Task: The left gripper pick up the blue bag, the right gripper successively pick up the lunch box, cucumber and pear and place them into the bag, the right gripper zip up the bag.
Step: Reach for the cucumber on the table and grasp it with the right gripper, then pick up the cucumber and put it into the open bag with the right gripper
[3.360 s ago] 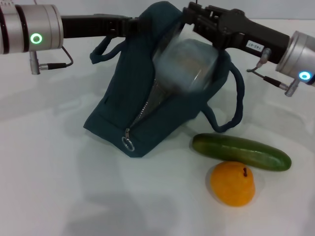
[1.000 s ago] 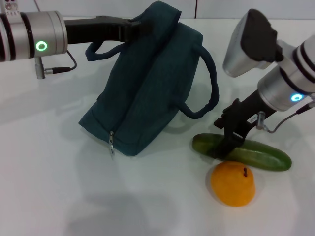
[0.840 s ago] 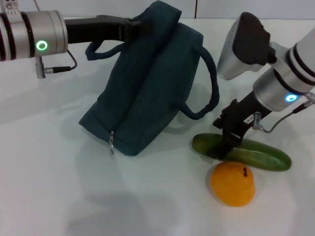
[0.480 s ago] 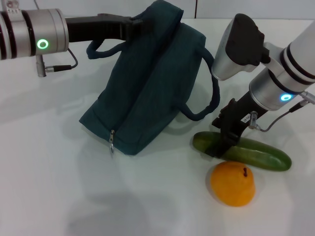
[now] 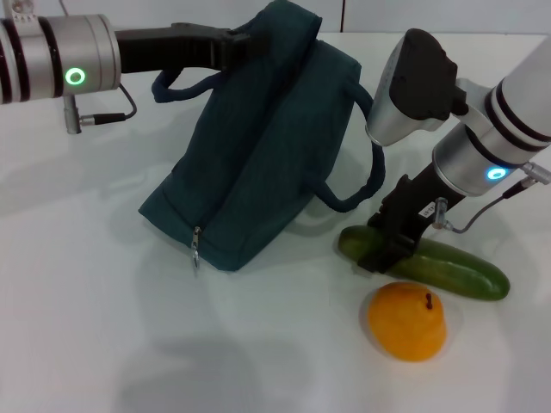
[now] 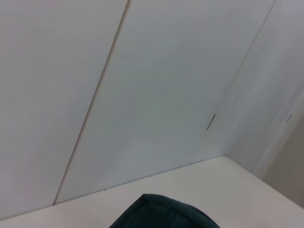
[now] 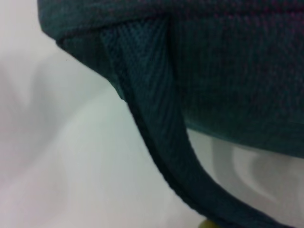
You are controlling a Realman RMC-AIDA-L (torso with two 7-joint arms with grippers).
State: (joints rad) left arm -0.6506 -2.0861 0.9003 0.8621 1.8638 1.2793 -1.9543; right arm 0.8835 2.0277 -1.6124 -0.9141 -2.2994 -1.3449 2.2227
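Cucumber [image 5: 426, 263] on table beside pear [image 5: 408, 321], right gripper [image 5: 382, 253] fingers closing across its bag-side end; left gripper [image 5: 231, 45] clamps blue bag [image 5: 258, 146] top; risk: off-centre grip lets cucumber tilt or slip

The cucumber [image 5: 448, 267] lies between the blue bag [image 5: 258, 146] and the pear [image 5: 407, 321].

The blue bag [image 7: 228, 71] fills most of the view. One of its loop handles [image 7: 156, 128] hangs down over the white table [image 7: 71, 166].
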